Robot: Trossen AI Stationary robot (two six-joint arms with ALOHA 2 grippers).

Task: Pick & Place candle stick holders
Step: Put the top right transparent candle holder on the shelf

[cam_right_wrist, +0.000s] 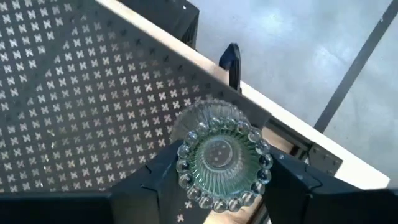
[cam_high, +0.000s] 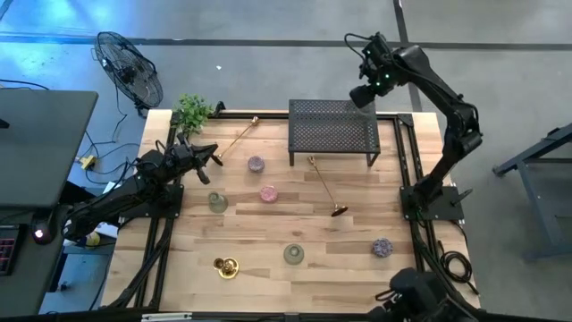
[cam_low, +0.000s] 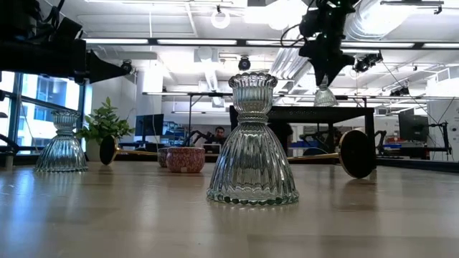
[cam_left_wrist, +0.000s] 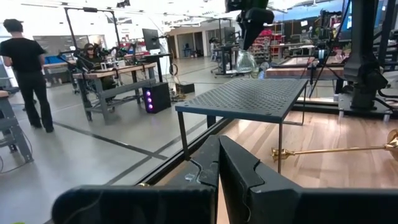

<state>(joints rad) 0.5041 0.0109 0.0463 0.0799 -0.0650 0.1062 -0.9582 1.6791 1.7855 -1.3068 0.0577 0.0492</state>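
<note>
My right gripper (cam_high: 365, 94) hangs over the far right corner of the black mesh rack (cam_high: 332, 130), shut on a clear glass candle stick holder (cam_right_wrist: 224, 155), also seen in the low view (cam_low: 325, 93). My left gripper (cam_high: 213, 156) waits shut at the table's left, near the plant. On the table lie two tall brass sticks (cam_high: 237, 136) (cam_high: 326, 186) on their sides. Pink and purple cups (cam_high: 256, 164) (cam_high: 268, 192) (cam_high: 382, 248), two clear glass holders (cam_high: 218, 202) (cam_high: 293, 255) and a gold one (cam_high: 226, 266) stand upright. My right gripper pinches the glass holder's beaded upper cup (cam_right_wrist: 186, 163) between its two fingers, one on each side. The fingers (cam_right_wrist: 297, 180) come from above, pointing steeply down. The holder hangs upright below them, its flared foot (cam_low: 325, 99) just clear of the rack's top.
A small green potted plant (cam_high: 192, 112) stands at the table's far left corner. The rack stands on thin legs at the far middle of the table. A fan (cam_high: 132, 67) stands off the table's far left. People show in the room behind.
</note>
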